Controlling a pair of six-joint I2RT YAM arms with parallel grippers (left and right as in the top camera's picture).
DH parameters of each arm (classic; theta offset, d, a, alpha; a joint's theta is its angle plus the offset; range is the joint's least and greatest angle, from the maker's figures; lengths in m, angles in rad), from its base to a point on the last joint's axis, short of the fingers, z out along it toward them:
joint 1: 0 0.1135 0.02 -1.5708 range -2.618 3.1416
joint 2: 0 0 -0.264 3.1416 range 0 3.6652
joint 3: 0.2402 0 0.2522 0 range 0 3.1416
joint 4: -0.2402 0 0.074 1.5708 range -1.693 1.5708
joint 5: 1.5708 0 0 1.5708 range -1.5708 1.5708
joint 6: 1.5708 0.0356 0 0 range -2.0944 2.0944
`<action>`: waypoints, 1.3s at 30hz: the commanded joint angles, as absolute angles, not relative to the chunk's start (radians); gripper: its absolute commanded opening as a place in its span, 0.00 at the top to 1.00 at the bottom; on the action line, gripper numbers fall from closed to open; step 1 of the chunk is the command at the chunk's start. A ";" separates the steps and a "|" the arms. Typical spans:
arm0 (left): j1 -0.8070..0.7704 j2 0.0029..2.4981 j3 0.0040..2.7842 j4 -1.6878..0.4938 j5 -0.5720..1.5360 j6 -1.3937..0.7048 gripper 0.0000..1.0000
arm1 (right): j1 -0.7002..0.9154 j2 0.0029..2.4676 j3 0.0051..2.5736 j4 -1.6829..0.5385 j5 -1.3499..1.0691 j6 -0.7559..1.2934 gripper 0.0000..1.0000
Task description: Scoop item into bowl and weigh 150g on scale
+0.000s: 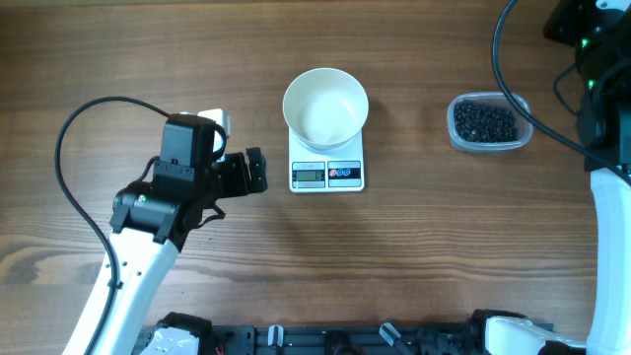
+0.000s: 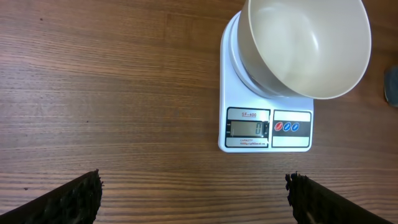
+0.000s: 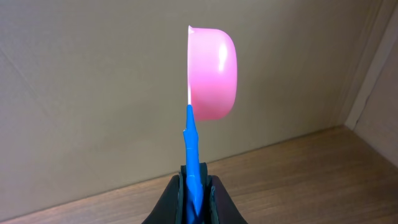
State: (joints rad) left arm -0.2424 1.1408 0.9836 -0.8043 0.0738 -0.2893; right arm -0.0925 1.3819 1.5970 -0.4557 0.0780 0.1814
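The white bowl (image 1: 325, 106) stands empty on the white scale (image 1: 327, 174), whose display (image 2: 247, 129) reads 0. The item, small black beads (image 1: 484, 121), fills a clear plastic tub (image 1: 523, 138) to the right of the scale. My left gripper (image 1: 254, 170) hangs just left of the scale, open, with only bare wood between its fingers (image 2: 194, 184). My right gripper (image 3: 194, 182) is shut on the blue handle (image 3: 190, 140) of a pink scoop (image 3: 212, 71), which is held up on edge, its inside hidden. The right arm (image 1: 601, 89) is at the far right edge.
A black cable (image 1: 79, 168) loops over the table left of the left arm. Another cable (image 1: 505, 69) runs past the tub at the right. A black rail (image 1: 325, 340) lines the table's front edge. A beige wall (image 3: 93, 93) stands behind the scoop.
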 commanded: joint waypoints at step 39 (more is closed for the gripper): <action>-0.237 1.145 0.982 -0.802 0.081 -0.269 0.00 | -0.099 1.434 1.617 -0.457 0.089 0.221 0.96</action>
